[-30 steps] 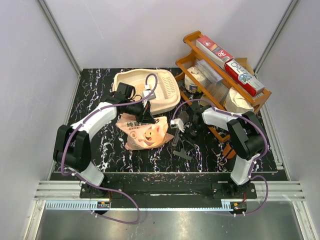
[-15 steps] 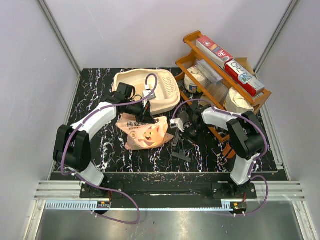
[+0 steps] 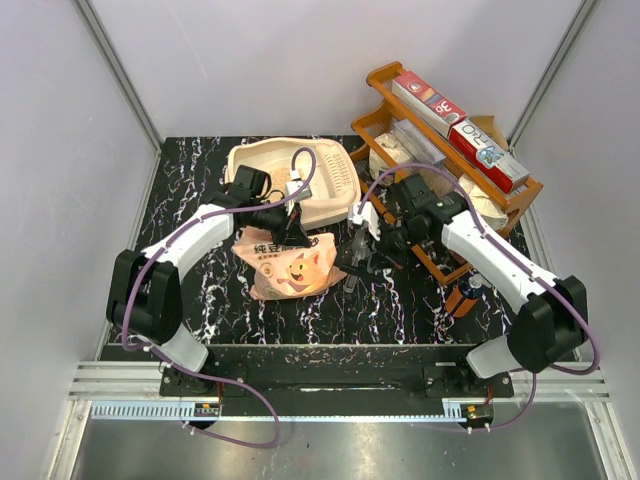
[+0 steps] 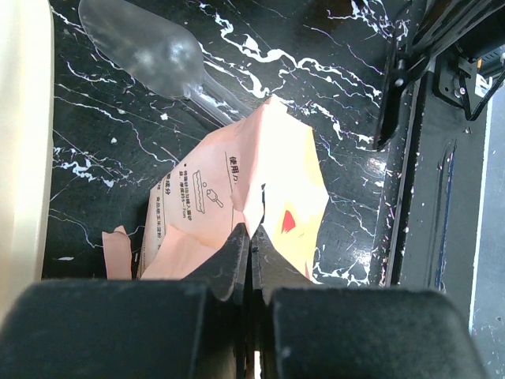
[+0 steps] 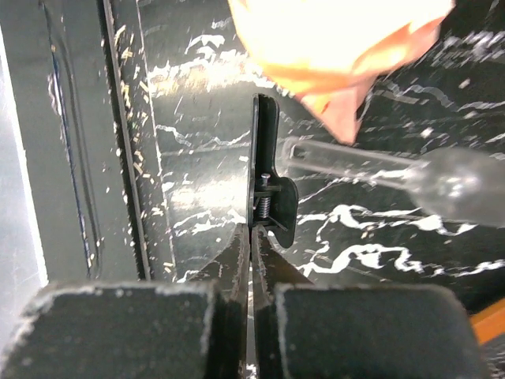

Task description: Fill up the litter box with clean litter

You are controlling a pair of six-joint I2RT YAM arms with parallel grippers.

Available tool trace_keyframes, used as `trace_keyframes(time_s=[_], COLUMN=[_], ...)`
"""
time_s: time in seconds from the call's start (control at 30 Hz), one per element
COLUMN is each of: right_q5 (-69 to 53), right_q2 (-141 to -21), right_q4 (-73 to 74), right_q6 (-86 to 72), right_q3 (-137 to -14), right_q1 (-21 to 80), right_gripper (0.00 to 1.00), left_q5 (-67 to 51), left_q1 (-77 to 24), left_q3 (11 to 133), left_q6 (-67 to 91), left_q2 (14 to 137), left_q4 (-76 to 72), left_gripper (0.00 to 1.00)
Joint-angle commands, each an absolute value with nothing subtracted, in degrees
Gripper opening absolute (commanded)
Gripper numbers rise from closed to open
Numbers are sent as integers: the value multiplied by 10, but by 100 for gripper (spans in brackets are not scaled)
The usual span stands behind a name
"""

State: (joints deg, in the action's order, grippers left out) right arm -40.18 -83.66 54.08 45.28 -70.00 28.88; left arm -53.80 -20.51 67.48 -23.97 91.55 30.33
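The cream-beige litter box stands at the back middle of the table; its wall shows at the left edge of the left wrist view. Small loose crumbs lie along the front edge of the table. The pink-orange printed bag lies in front of the litter box. My left gripper is shut on the bag's top fold, fingertips pinching the paper. My right gripper is shut on a long black bag clip, held above the table right of the bag.
A clear plastic scoop lies on the black marble table between bag and right gripper; it also shows in the right wrist view. The brown wooden rack with boxes and bags stands at the back right. An orange-and-black object lies below it.
My right arm has risen and stretched out, lifting the black clip off the table towards the bag. The left arm and the bag have not moved.
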Motion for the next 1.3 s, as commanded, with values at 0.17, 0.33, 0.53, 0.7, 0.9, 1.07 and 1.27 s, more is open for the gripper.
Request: trace_keyframes(time_s=[0.17,0.33,0.53,0.7,0.9,1.07,1.27], right_q5=[-425,-417,-407,-389,-374,-375,-371], right_q2=[-878,-921,-933,-932,-927,-926,-926], right_q4=[440,403,376,361,355,353,355], right_q6=[395,356,319,298,290,294,295], right_q3=[-786,-820,-821,-809,-804,-797,-793], right_q1=[309,314,315,315,316,322,330], right_gripper=[0,0,0,0,0,0,0], left_q5=[-551,-558,-588,-622,-632,-635,-631], left_q1=[-208,-209,-209,-211,-223,-227,-231], left_q3=[697,704,710,716,721,724,732], left_q6=[-255,-257,-256,-258,-280,-237,-214], left_q2=[918,919,919,931,937,945,958], left_q4=[319,322,322,321,331,302,285], left_gripper=[0,0,17,38,46,42,27])
